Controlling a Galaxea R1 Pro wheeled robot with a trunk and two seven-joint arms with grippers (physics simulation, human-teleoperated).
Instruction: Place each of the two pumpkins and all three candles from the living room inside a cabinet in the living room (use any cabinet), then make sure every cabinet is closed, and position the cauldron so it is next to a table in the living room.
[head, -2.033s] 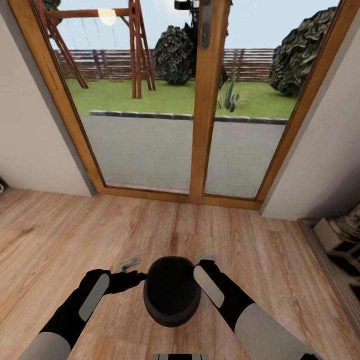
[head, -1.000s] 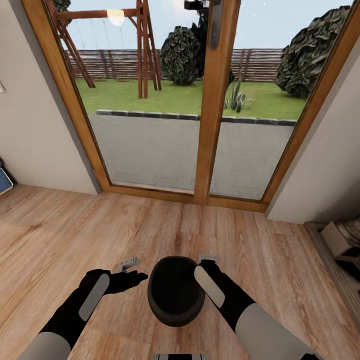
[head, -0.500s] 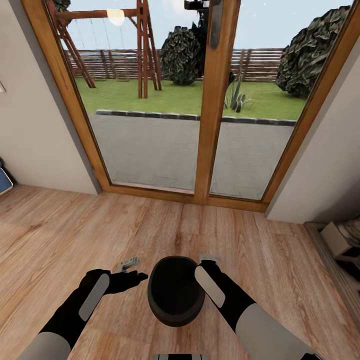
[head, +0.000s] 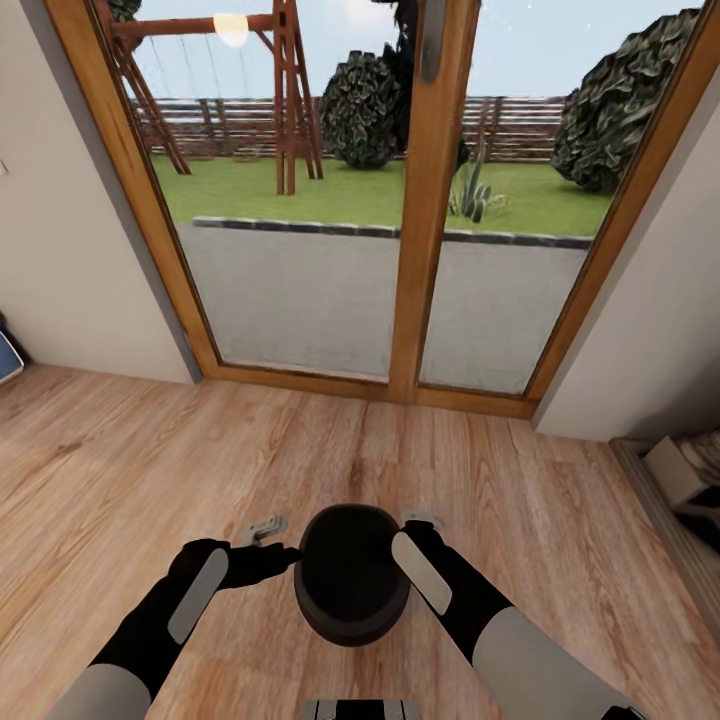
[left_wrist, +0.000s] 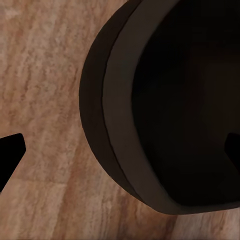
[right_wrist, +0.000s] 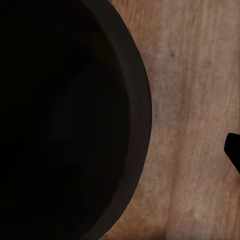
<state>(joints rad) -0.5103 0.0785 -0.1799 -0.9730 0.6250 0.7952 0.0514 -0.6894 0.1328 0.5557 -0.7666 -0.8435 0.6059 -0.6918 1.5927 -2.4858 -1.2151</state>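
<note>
The cauldron, a round black pot with a wide mouth, sits between my two hands over the wooden floor. My left gripper is at its left side and open. In the left wrist view the left gripper has one fingertip over the floor and the other over the cauldron, wide apart across the rim. My right gripper is at the pot's right rim. In the right wrist view one fingertip stands clear of the cauldron; the other is lost in the black inside.
A glass patio door with a wooden frame stands straight ahead, with pale walls on both sides. A low shelf with pale objects is at the right edge. A blue thing leans at the left edge.
The whole picture has shifted a little, so the camera has moved. The cauldron stays between my hands. My left hand sits slightly closer to the pot.
</note>
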